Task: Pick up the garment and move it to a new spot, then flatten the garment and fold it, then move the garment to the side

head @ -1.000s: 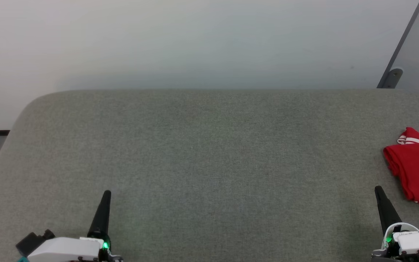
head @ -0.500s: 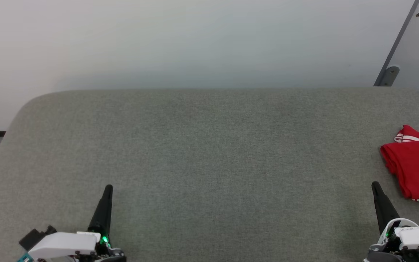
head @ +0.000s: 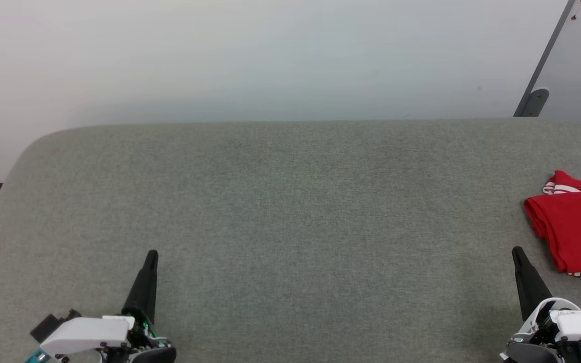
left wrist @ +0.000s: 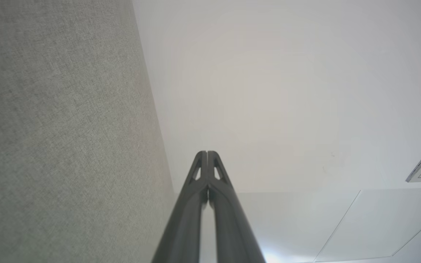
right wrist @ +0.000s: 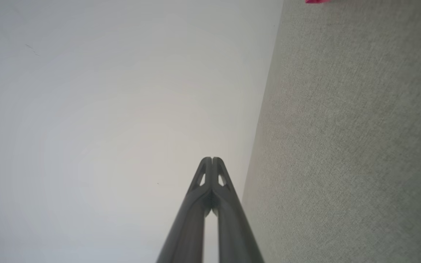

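head view | left fingers (head: 144, 290) – pressed together, empty, pointing forward | right fingers (head: 527, 287) – same

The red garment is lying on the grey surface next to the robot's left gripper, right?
No. The red garment lies on the grey surface next to the right gripper, not the left gripper. The head view shows it.

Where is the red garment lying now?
In the head view the garment lies at the right edge of the grey surface, just beyond the right gripper.
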Controlling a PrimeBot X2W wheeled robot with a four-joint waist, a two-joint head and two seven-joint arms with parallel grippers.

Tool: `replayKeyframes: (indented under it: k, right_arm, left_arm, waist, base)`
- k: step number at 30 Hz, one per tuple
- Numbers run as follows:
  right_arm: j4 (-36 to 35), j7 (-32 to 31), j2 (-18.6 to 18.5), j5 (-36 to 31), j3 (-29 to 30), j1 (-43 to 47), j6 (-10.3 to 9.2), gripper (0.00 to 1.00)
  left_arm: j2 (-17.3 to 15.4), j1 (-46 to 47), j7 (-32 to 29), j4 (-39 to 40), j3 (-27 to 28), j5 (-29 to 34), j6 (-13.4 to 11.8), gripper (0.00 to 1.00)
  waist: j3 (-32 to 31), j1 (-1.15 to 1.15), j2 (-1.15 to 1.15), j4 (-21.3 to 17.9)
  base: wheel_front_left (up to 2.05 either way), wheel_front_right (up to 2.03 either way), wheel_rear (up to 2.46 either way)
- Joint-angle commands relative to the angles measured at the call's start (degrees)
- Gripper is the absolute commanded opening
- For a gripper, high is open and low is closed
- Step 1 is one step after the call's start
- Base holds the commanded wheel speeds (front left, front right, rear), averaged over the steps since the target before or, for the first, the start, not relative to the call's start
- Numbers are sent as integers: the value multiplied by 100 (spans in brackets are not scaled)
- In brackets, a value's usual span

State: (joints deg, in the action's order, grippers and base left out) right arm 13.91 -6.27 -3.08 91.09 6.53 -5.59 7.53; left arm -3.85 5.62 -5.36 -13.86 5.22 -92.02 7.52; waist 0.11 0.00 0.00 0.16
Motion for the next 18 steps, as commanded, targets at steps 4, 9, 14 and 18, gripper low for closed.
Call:
replayKeyframes:
  k: [4, 9, 14, 18]
  right_arm:
    - [18, -41, 40, 154, 4, -111, -8, 0]
    - [18, -40, 38, 141, 2, -78, -8, 0]
    - [17, -40, 37, 141, 2, -78, -8, 0]
    - [17, -39, 37, 141, 2, -78, -8, 0]
  left_arm:
    - [23, 86, -48, -31, 24, -147, -6, 0]
    - [28, 86, -57, -28, 32, -127, -6, 0]
    - [31, 87, -53, -29, 40, -117, -6, 0]
    - [36, 88, -60, -28, 45, -110, -6, 0]
  waist:
    - [6, 0, 0, -16]
    - [6, 0, 0, -16]
    - [6, 0, 0, -16]
    - [6, 0, 0, -16]
  base:
    - [0, 0, 0]
    - [0, 0, 0]
    - [0, 0, 0]
    - [0, 0, 0]
